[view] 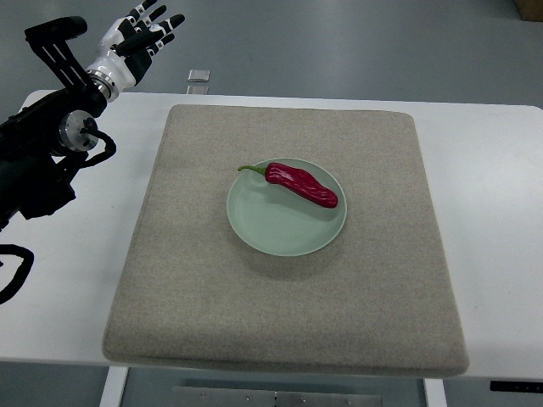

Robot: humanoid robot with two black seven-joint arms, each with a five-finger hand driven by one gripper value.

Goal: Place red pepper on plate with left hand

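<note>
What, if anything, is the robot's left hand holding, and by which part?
Nothing is held. The left hand is raised at the far left corner with fingers spread, well away from the red pepper, which lies on the plate.

Open mat all around plate

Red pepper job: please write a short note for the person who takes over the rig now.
Left robot hand: raised at the far left corner, past the table edge, fingers spread, holding nothing.
Right arm: not in view.
Red pepper: lies on the pale green plate, upper right part, stem pointing left.
Plate: near the middle of the grey mat.
Done: the pepper is placed and released.
Left: nothing visible, perhaps only bringing the arm to rest.
</note>
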